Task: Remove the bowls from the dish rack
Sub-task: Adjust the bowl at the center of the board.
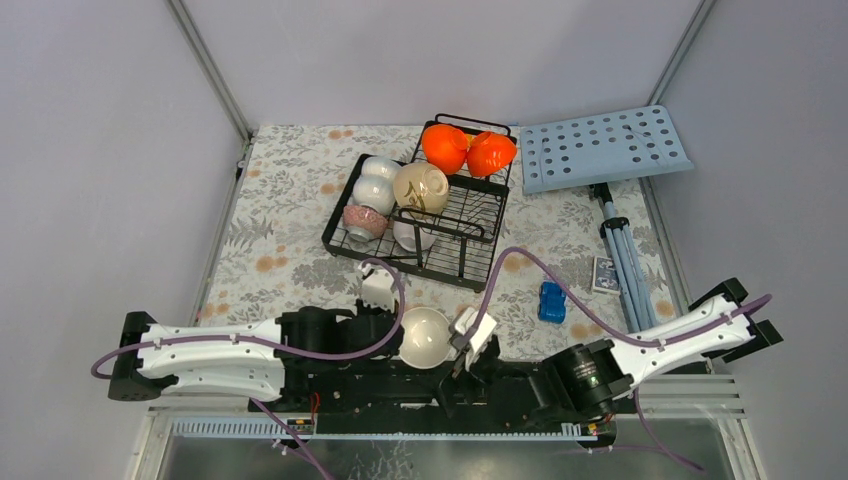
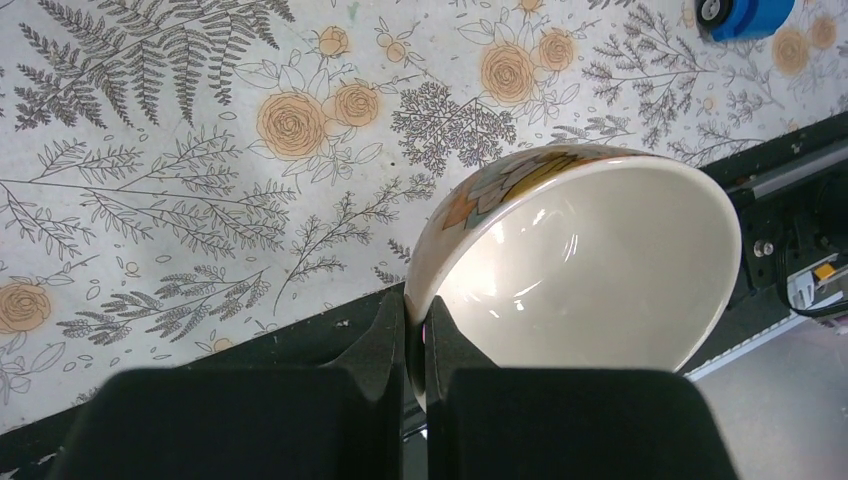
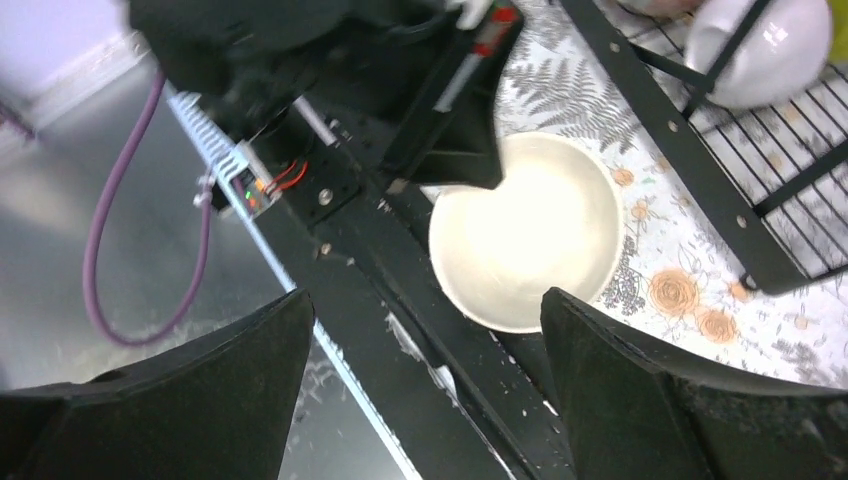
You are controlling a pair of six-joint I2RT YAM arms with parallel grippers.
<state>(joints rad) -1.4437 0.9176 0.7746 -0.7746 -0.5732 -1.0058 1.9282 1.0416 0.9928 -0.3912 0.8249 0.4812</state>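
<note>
since a bowl's wall is thin enough to pinch, the left gripper (image 2: 416, 322) in its own wrist view is clenched on the rim of a cream bowl (image 2: 590, 270), one finger inside and one outside. the bowl hangs tilted, its hollow facing the camera and empty, over the near edge of the floral cloth (image 2: 200, 150). whether its foot touches anything i cannot tell.

from the right wrist, the right gripper (image 3: 425, 300) stands released – jaws wide apart, nothing between them – and looks down on that same bowl, with the other arm's dark finger on its rim. one grip seems enough, so this hand is probably free for the next piece. the dish rack (image 3: 700, 170) runs along the right, a white bowl (image 3: 770, 50) inside it.

from above, the held bowl sits between the two wrists, well clear of the rack. six or so bowls remain there: two orange bowls (image 1: 467, 150) in the raised basket – and on the wire base whites, a patterned cream bowl (image 1: 421, 187) and a pink-speckled bowl (image 1: 363, 220), all resting tipped or upside down.
</note>
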